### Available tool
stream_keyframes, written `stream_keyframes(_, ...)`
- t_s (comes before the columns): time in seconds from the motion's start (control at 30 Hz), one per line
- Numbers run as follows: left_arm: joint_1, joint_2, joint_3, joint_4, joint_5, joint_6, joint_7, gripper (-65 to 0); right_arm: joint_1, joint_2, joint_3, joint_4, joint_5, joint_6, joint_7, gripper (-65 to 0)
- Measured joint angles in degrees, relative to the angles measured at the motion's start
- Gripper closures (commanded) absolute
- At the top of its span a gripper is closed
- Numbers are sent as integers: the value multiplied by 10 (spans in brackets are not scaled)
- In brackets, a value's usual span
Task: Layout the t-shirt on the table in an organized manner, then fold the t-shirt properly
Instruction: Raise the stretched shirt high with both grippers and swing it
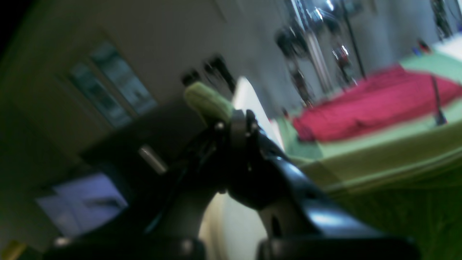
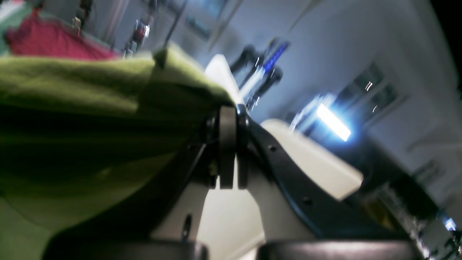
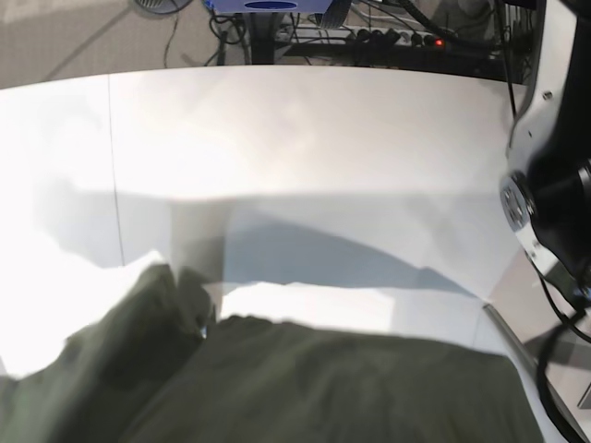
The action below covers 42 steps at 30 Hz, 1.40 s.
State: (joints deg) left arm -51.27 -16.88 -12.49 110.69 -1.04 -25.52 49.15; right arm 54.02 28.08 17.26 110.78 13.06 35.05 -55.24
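You have the t-shirt [image 3: 342,383] lifted over the near edge of the table [image 3: 305,138], both grippers pinched shut on its limp, light cloth (it will sag and drape), so keep hold at the corners.

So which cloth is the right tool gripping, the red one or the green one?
The olive-green t-shirt, pinched in the right tool and draping from it; the red cloth lies far off in the background.
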Motion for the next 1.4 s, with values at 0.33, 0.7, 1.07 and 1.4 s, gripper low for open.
stream_keyframes(0.33,44,0,38,-1,1,0,10,0,-52,0,0,0,-6,1,-7,0)
stream_keyframes(0.7,99,-1,37,-21,3,1,2,0,-129,-5,0,-22,-3,0,27,0)
stream_keyframes(1.07,85,2,52,-203,8,2,-97,0,-123,-6,-42,-263,-8,6,206,0)
stream_keyframes(1.4,-87,20,112,-348,7,44,-108,0,38,-7,-116,-442,-74,3,324,0)
